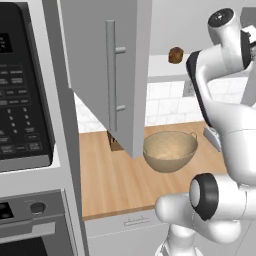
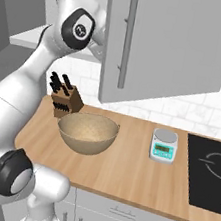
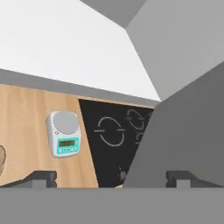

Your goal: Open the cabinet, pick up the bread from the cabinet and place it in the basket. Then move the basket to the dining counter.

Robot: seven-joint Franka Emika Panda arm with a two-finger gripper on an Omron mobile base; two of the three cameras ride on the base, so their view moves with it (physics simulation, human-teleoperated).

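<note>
One step done: light grey wall cabinet door (image 1: 107, 75) swung open. Small dark brown crusty bread (image 1: 175, 55) on the shelf above round tan woven basket (image 1: 170, 150), unpicked. Jaws spread wide, empty. Loading, carrying remain.

Your cabinet (image 1: 107, 75) door hangs swung open. The brown bread (image 1: 175, 55) sits on the shelf inside. The tan basket (image 2: 87, 133) stands upright and empty on the worktop below.
</note>
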